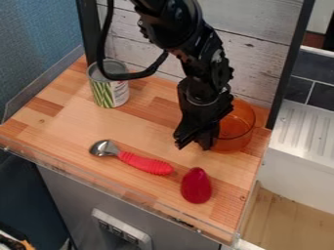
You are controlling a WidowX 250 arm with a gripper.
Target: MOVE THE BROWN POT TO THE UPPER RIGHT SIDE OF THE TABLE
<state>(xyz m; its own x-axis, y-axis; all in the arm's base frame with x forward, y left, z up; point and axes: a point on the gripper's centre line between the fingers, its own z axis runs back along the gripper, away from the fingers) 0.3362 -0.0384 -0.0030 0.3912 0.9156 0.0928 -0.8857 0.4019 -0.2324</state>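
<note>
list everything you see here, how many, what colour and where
pot: 1, see-through orange-brown, right side of tabletop
can: 1, metal with green-and-white label, back left
spoon: 1, silver bowl, red handle, front middle
smooth rounded object: 1, red, front right
tabletop: 1, light and darker brown wood, centre
plank panel: 1, whitish, behind tabletop
posts: 2, black, either side of panel
wall: 1, blue, upper left
ridged unit: 1, white, right
tiles: several, dark, upper right
socket strip: 1, pale, below tabletop
arm: 1, black, from top edge
gripper: 1, black, at pot's left side
</note>
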